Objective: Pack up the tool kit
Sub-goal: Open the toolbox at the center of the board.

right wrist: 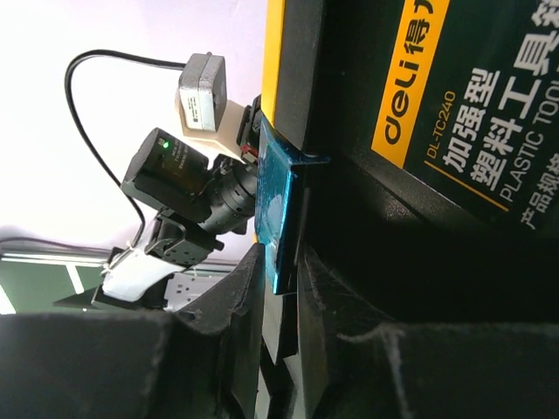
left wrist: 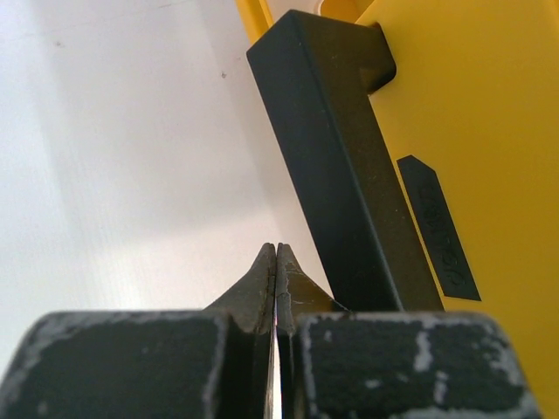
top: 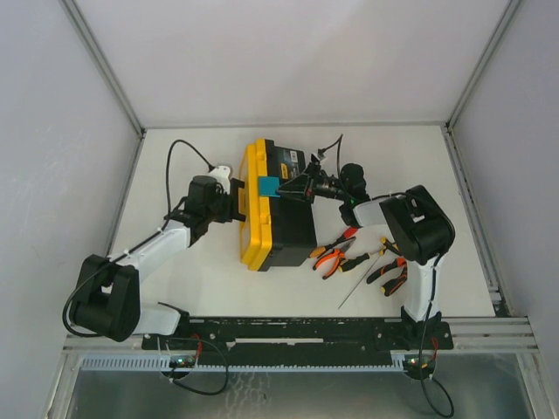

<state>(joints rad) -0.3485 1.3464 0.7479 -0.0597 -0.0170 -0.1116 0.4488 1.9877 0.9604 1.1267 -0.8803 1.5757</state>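
From the top view, the toolbox (top: 278, 209) lies on its side in the middle of the white desk (top: 201, 271). Its yellow lid (top: 252, 205) faces left and its black body faces right. The left claw (top: 239, 203) is at the lid side of the toolbox, right up against it. The right claw (top: 288, 188) is at the other side, on the teal latch (top: 268, 186). To the right of the toolbox, near its front corner, the pliers (top: 330, 258) and a thin screwdriver (top: 358, 281) lie loose on the desk.

In the left wrist view, the left claw (left wrist: 276, 257) is shut tight, with its two fingers touching and nothing between them. The black handle (left wrist: 336, 166) on the yellow lid (left wrist: 489, 131) is just beside the claw, on its right. I cannot tell if the tip touches the handle.

In the right wrist view, the teal latch (right wrist: 279, 209) sits on the edge of the toolbox (right wrist: 419, 227), where the yellow meets the black. The right claw (right wrist: 281, 262) has the lower end of the latch between its fingers, and they press on it from both sides. Past the lid side of the toolbox, a black joint of the left arm with a green light shows.
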